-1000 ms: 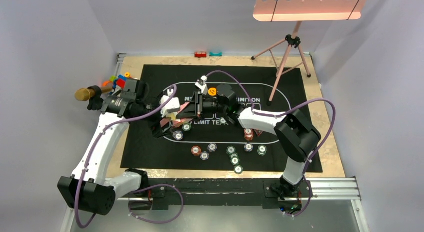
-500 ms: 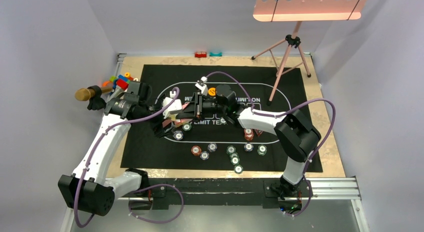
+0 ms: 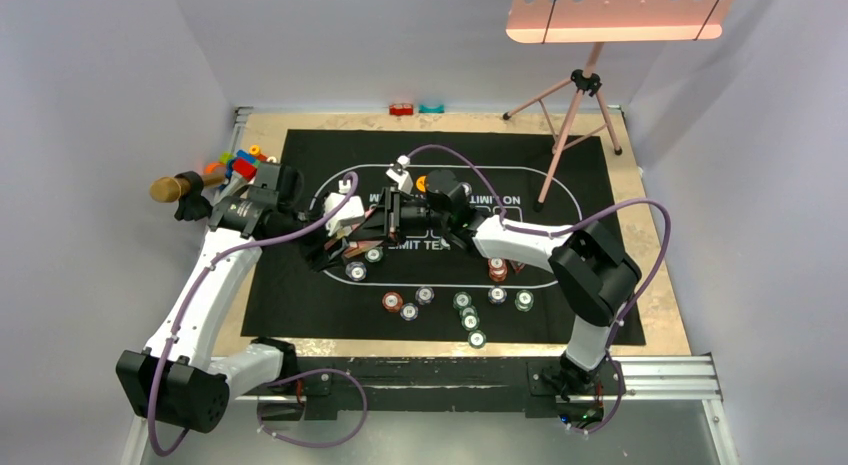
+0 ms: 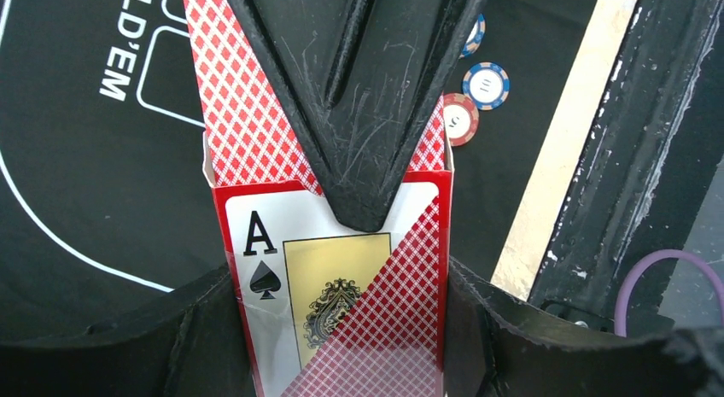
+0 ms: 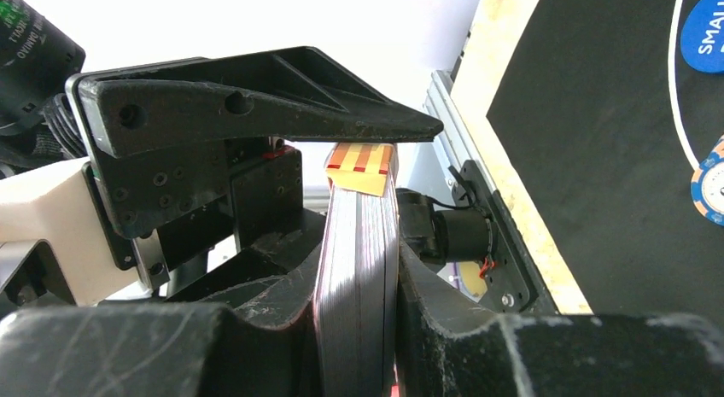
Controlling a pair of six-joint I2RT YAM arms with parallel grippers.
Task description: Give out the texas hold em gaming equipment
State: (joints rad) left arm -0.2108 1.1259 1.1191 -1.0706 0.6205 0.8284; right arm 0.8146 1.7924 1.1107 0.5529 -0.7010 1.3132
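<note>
At the far left edge of the bench point(image 3: 660, 285), a microphone point(image 3: 172, 189) and toy bricks point(image 3: 236, 163) lie off the black mat point(image 3: 590, 185), out of play. Right of them, above the mat's left-centre, the left end effector point(image 4: 337, 329) is clamped on the side edges of the card box point(image 4: 401, 243), apparently to brace it. The playing cards point(image 4: 248, 98) stick out of the box's open end. The right end effector point(image 5: 359, 269), meeting it from the right, pinches that stack narrowly face to back, probably to draw the deck out for dealing. Poker chips point(image 3: 463, 301) sit scattered on the mat, near and right of the pair, not yet shared out.
</note>
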